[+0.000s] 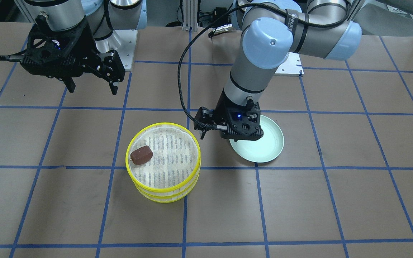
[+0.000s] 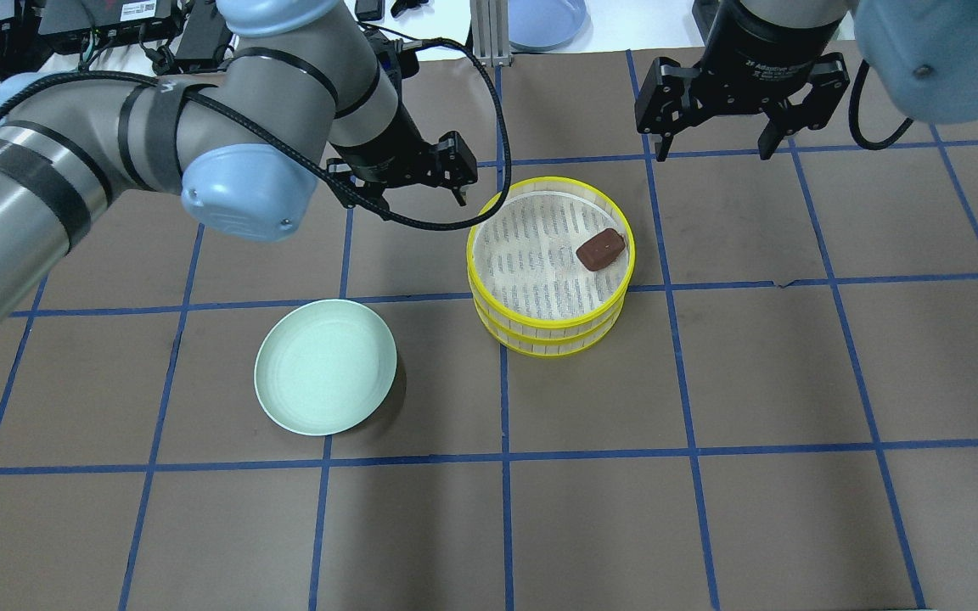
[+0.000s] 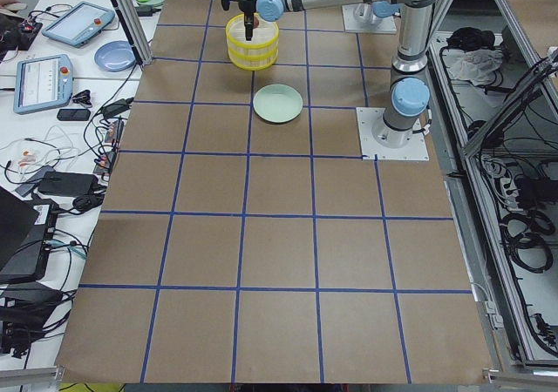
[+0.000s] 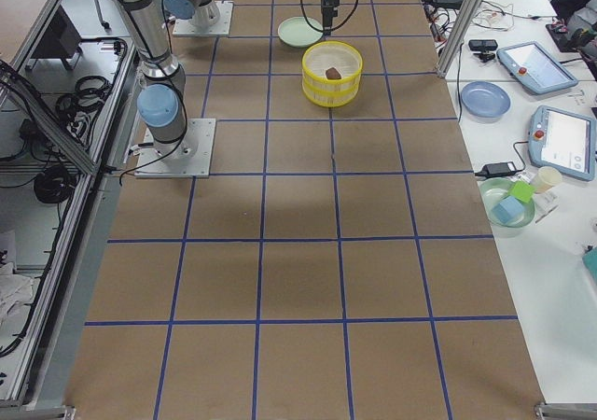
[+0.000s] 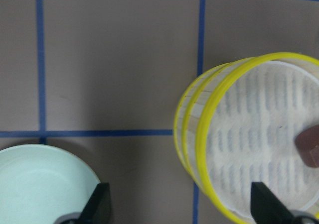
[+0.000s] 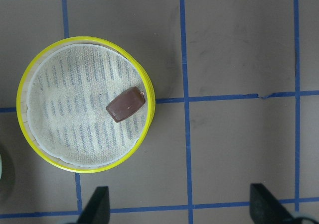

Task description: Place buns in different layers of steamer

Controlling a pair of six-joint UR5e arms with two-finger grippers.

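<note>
The two steamer layers sit stacked one on the other near the middle of the table (image 2: 710, 382), which is covered in brown paper with a grid of blue tape. The upper tray (image 2: 531, 255) rests squarely on the lower tray (image 2: 553, 342), so only the lower one's ribbed side and yellow bands show and I cannot see inside it. The dark reddish-brown bun (image 2: 600, 249) lies on the white mesh of the upper tray, close to the rim on the robot's right side. A pale green plate (image 2: 325, 367) sits on the robot's left of the stack, apart from it. The left gripper (image 5: 182, 206) hangs over the strip of table between plate and stack, pointing down. Its fingers are spread wide with nothing between them, one tip above the plate's edge and the other above the upper tray in the wrist view. The right gripper (image 2: 714, 140) hovers high on the far right side of the stack, well clear of it. Its jaws are also spread and it carries nothing.
</note>
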